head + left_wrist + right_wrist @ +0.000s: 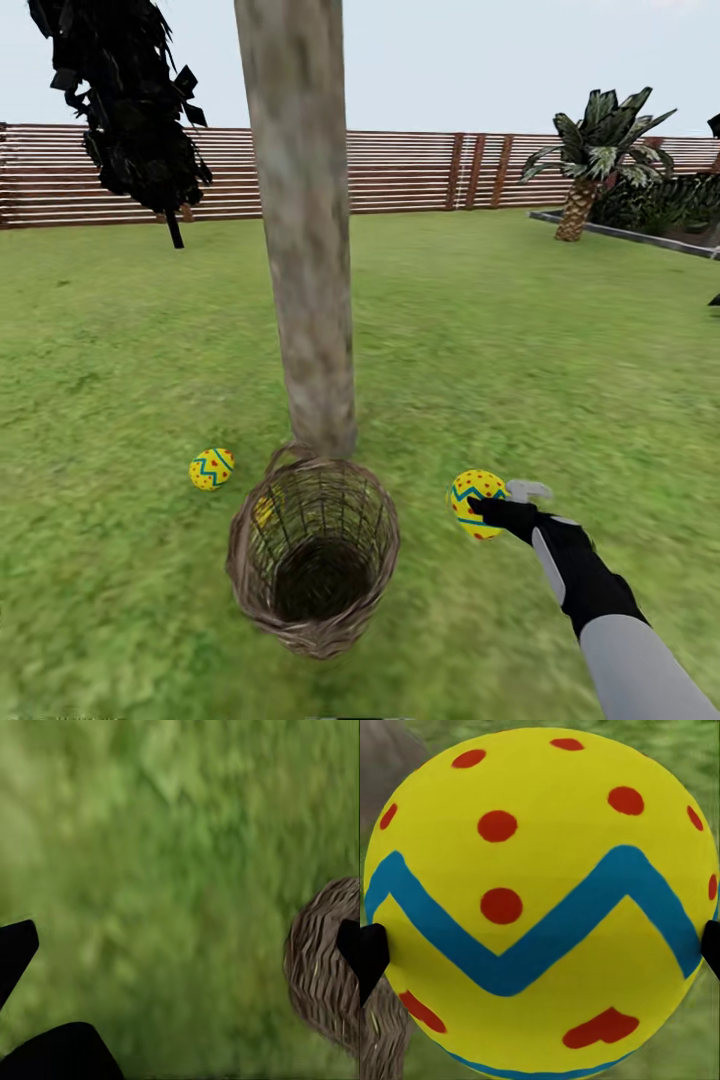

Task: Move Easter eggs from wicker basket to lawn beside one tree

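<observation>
I'm holding an egg [476, 503] in the right gripper [487, 505], fingers closed on its sides, right of the basket [313, 553]. Another egg [211, 468] is lying left of the basket; a third [265, 511] is showing through the weave. Left gripper [45, 1020]: can't tell.
</observation>
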Tool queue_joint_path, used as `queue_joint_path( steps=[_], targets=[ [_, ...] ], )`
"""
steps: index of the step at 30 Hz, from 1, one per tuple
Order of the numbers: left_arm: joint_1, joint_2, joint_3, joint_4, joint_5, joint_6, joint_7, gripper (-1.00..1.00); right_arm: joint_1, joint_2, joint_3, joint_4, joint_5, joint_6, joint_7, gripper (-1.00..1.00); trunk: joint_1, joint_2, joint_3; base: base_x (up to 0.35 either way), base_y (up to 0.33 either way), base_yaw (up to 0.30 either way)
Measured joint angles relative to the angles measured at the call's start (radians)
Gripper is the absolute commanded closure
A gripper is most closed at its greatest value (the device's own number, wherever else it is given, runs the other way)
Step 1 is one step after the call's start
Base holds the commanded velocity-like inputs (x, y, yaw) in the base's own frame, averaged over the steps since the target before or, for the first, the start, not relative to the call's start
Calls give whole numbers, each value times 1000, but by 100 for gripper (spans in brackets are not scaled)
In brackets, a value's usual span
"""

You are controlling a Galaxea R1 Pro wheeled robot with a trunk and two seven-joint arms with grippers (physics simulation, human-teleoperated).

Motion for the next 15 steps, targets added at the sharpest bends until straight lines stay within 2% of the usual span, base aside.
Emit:
queue_joint_path(
  steps=[1, 4, 7, 8, 9, 15],
  targets=[
    [4, -1, 0, 2, -1, -1, 0, -100, -1, 12, 20, 0, -2, 5, 0, 100, 0, 0, 0, 175, -317, 279],
    [8, -4, -1, 31, 0, -3, 0, -100, -5, 35, 45, 0, -2, 10, -1, 100, 0, 0, 0, 175, -317, 279],
    [8, -5, 1, 55, 1, -3, 0, -100, -15, 41, 51, 0, -2, 11, -1, 100, 0, 0, 0, 120, -321, 279],
    [8, -5, 26, 77, 0, -2, 1, -100, -17, 41, 53, 0, -2, 11, 0, 100, 0, 0, 0, 8, -329, 279],
    [8, -5, 32, 80, 1, -2, 2, -100, -17, 42, 53, 0, -2, 11, 0, 100, 0, 0, 0, 4, -329, 279],
    [8, -5, 35, 82, -1, -3, 6, -100, -17, 42, 54, 0, -2, 11, 0, 100, 0, 0, 1, 1, -329, 279]
  ],
)
